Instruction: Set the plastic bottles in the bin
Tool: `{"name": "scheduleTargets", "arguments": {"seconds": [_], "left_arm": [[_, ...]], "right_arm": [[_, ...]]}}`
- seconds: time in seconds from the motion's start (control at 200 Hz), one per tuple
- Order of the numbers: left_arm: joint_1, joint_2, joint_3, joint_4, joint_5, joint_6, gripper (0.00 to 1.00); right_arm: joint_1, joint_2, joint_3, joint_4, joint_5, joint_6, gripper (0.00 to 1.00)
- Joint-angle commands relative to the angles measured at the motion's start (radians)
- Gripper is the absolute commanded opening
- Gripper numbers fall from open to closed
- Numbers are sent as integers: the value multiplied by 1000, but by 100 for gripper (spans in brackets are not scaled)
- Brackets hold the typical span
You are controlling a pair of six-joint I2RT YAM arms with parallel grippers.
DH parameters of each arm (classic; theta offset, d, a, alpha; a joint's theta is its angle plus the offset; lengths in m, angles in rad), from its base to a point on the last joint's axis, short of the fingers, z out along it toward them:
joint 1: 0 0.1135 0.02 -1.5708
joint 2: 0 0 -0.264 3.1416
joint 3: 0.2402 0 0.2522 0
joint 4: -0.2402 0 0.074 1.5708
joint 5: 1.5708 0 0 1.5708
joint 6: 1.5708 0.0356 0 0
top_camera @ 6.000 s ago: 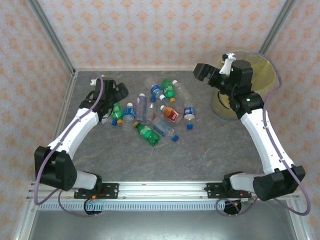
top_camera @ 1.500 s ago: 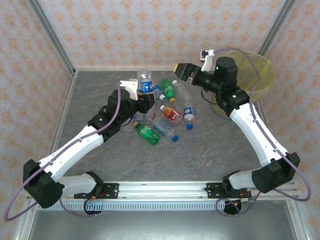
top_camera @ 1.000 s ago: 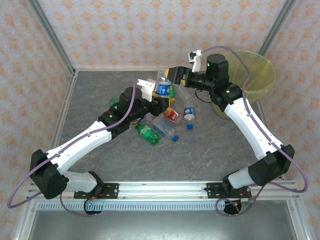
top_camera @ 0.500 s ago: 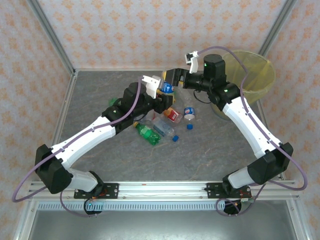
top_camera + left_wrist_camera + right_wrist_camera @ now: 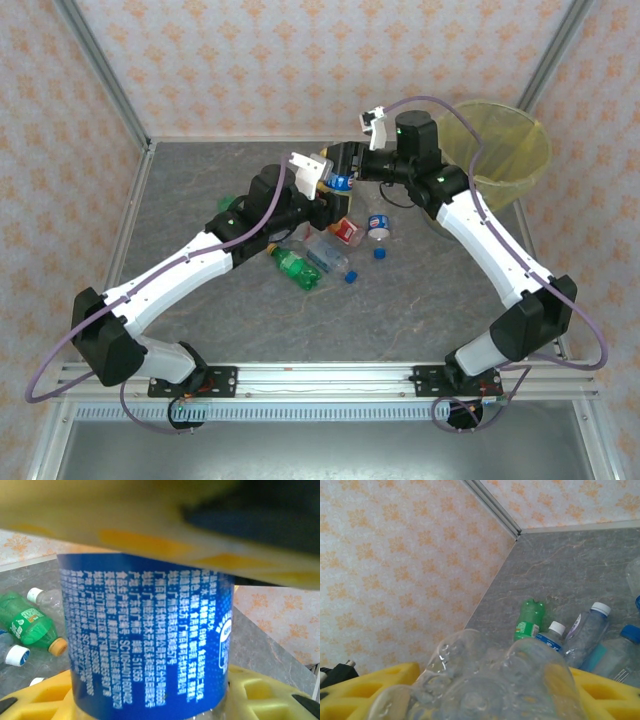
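Left jaws: the left gripper (image 5: 326, 194) was clamped on the blue-labelled bottle (image 5: 341, 182), lifted clear of the table (image 5: 400, 320).
Right jaws: the right gripper (image 5: 347, 163) straddled that bottle's clear, lobed base, with its yellow fingers (image 5: 370, 690) on either side; I could not tell whether they pressed it.
Near room: the table lay bare from the arm bases up to the heap.
Heap: bottles lay on their sides mid-table, among them a green bottle (image 5: 295, 266) and a red-labelled bottle (image 5: 345, 230), with a blue-capped bottle beside them.
Writing: the held bottle's blue wrap carried rows of small white Chinese print and a code beginning SC.
Axis: the bottle ran from the left jaws towards the right jaws, base end at the right.
Bin: the bin (image 5: 540, 165) stood at the far right corner, well apart from the heap.
Edges: patterned walls (image 5: 300, 60) closed the left, back and right.
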Motion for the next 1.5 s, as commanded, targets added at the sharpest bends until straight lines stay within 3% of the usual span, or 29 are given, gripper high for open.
{"name": "scheduleTargets", "arguments": {"seconds": [0.0, 0.07, 0.22, 0.3, 0.335, 0.621, 0.806, 0.916, 1.246, 1.497], "left_arm": [[-6, -31, -1, 29, 14, 23, 49], [-6, -41, -13, 36, -7, 16, 52], [-6, -65, -35, 49, -52, 8, 70], [-5, -84, -51, 66, -78, -4, 94], [-5, -93, -60, 77, -89, -10, 99], [7, -147, -148, 177, -142, -106, 99], [6, -143, -159, 222, -108, -172, 99], [7, -136, -158, 238, -96, -193, 99], [5, -110, -113, 152, -128, -215, 99], [5, -129, -122, 144, -146, -240, 99]], "right_arm": [[1, 9, 42, 6, 11, 12, 49], [1, 7, 50, 5, 30, 19, 48], [-9, -13, 61, -24, 117, 23, 48], [-46, -23, 60, -42, 131, 43, 48], [-68, -30, 55, -45, 134, 58, 48], [-316, -107, 65, -127, 234, 111, 48], [-472, -124, 119, -173, 299, 110, 48], [-538, -124, 150, -183, 411, 97, 48], [-587, -124, 92, -79, 801, 45, 47], [-591, -62, 78, -58, 852, -2, 50]]}}
